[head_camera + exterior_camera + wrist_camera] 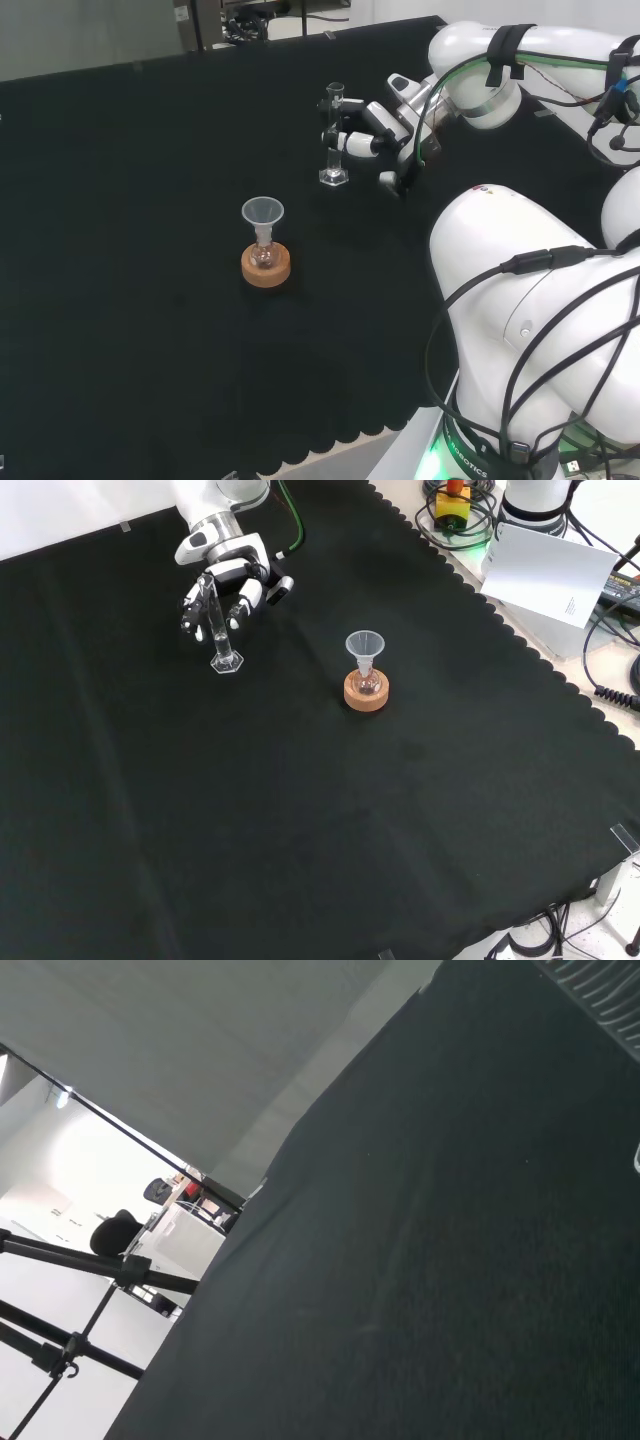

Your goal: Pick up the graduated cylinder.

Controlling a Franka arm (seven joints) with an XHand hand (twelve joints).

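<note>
Funnel (365,643) second nearest; graduated cylinder (216,620) upright within hand (232,580) fingers.

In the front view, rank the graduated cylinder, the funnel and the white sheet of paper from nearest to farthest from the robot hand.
From the robot hand:
1. Graduated cylinder, upright right at the fingers, upper left of the cloth.
2. Funnel, to the right, on a flask in a cork ring.
3. White sheet of paper, far right, off the cloth.

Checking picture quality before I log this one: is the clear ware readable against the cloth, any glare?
Head view: graduated cylinder and funnel show as pale outlines on the black cloth, no glare. Front view: cylinder faint in front of the robot hand. Wrist view: bright washed-out room beyond the cloth edge.
</note>
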